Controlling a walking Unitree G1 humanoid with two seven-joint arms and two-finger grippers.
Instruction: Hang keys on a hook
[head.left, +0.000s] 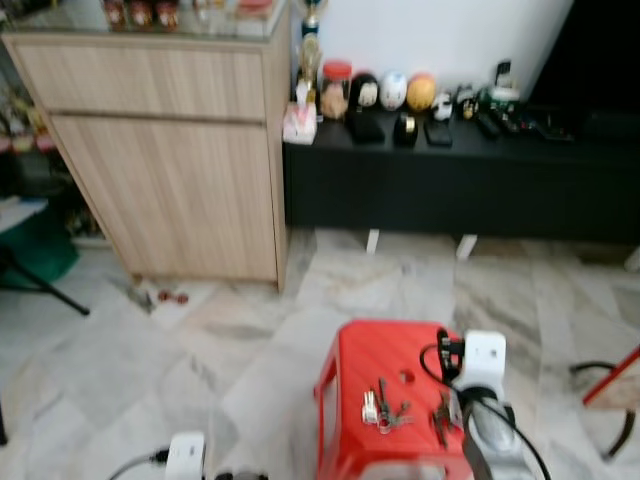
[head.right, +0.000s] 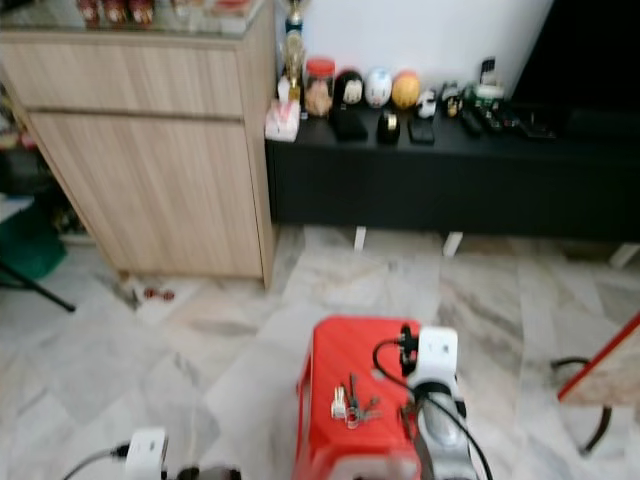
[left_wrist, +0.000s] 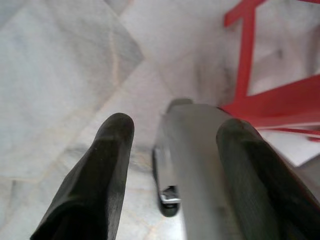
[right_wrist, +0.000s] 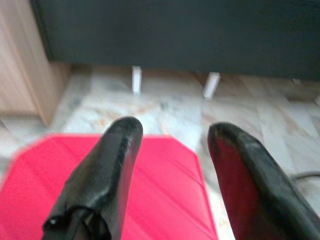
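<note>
Left eye view shows keys (head.left: 378, 407) on the red stool (head.left: 352, 352); right wrist view, parted fingers (right_wrist: 107, 165).

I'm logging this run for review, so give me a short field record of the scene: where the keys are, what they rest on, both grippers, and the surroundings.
keys: metal key bunch lying flat on top of the red plastic stool
right gripper: right gripper above the stool top, fingers open, nothing held
left gripper: left gripper over the marble floor, fingers open, nothing held
surroundings: light wooden cabinet on the left; black low console with small items on top
hook: not made out
</note>
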